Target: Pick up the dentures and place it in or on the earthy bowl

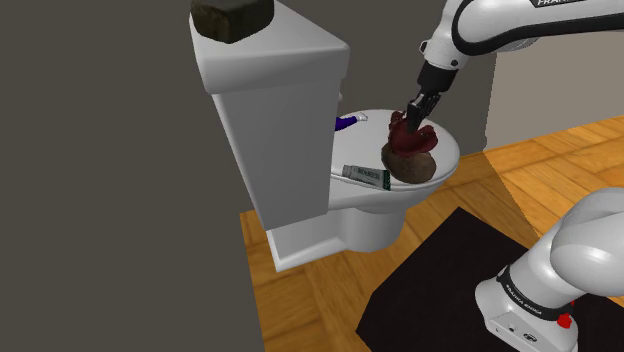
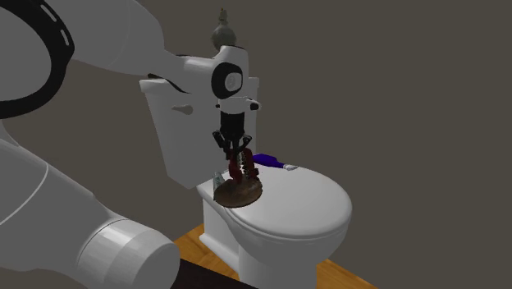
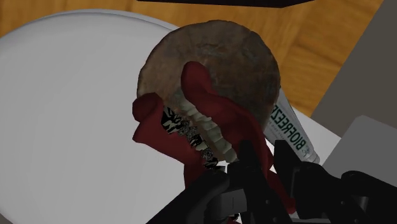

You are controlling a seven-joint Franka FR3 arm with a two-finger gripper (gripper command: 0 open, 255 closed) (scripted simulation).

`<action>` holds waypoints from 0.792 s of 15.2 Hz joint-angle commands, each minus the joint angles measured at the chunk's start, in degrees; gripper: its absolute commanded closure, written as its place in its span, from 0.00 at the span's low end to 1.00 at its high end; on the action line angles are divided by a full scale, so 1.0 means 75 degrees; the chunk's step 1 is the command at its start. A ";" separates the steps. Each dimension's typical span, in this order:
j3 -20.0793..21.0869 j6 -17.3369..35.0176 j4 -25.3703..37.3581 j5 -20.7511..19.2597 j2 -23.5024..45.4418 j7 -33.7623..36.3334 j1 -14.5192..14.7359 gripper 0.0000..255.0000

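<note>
Tool [image 1: 415, 108] is closed on the dentures [image 1: 408, 135], fingers clamped on the dark-red gum section at its rear edge. Dentures hang directly below the tool, over the bowl [image 1: 410, 163]; contact w/ the bowl cannot be determined. Dentures: glossy dark-red arches, curved, w/ rows of pale ridged teeth. Bowl: round, shallow, mottled brown, rough stone-like texture. Bowl sits on the closed toilet lid [image 1: 448, 145], which is smooth, white and oval. White toothpaste tube [image 1: 365, 174] w/ dark lettering lies on the lid just beside the bowl.
</note>
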 commanded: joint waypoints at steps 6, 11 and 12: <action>0.0001 0.0002 0.0004 0.0000 -0.0001 0.0001 0.0000 0.00; -0.0055 -0.0990 0.0886 -0.0056 -0.0108 0.0020 -0.0032 0.00; -0.0055 -0.0990 0.0886 -0.0056 -0.0108 0.0021 -0.0032 0.00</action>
